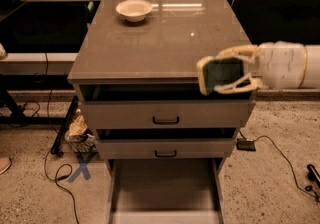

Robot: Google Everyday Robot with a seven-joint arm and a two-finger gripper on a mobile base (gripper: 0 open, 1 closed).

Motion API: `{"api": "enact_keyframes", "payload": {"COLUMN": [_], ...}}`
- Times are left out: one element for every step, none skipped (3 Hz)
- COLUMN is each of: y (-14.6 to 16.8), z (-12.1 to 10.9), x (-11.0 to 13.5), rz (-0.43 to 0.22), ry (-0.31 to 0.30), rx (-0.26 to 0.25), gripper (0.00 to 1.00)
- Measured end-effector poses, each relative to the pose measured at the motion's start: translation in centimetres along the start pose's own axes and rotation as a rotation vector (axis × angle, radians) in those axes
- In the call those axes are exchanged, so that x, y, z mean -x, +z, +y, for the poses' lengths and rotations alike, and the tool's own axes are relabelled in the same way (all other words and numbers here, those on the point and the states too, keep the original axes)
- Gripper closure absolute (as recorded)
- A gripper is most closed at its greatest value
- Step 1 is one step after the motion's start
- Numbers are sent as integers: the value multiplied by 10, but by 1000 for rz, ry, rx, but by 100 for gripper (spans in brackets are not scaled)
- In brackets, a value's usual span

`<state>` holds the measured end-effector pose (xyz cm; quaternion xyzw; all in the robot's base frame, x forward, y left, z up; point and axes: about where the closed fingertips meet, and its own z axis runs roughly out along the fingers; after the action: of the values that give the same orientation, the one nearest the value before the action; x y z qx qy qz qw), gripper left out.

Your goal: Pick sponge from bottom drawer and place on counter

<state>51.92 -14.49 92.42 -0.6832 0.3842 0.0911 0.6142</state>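
Observation:
My gripper (215, 74) comes in from the right and is shut on the dark green sponge (222, 73). It holds the sponge in the air above the height of the counter's (160, 38) front right edge, just in front of it. The bottom drawer (164, 188) stands pulled out below, and its pale floor shows nothing in it. The two upper drawers with black handles are slightly ajar.
A cream bowl (133, 10) stands at the counter's back left. Cables and a crumpled bag (79, 130) lie on the floor left of the cabinet, by a blue X mark (81, 170). A small black box (246, 144) lies on the floor to the right.

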Motion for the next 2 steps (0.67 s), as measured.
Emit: {"api": "enact_keyframes", "payload": {"y": [6,24], "z": [-73,-107], "x": [-18,-39], "rz": [54,91], "ry": [35,78], "rx": [-109,-132], "gripper": [100,100]}}
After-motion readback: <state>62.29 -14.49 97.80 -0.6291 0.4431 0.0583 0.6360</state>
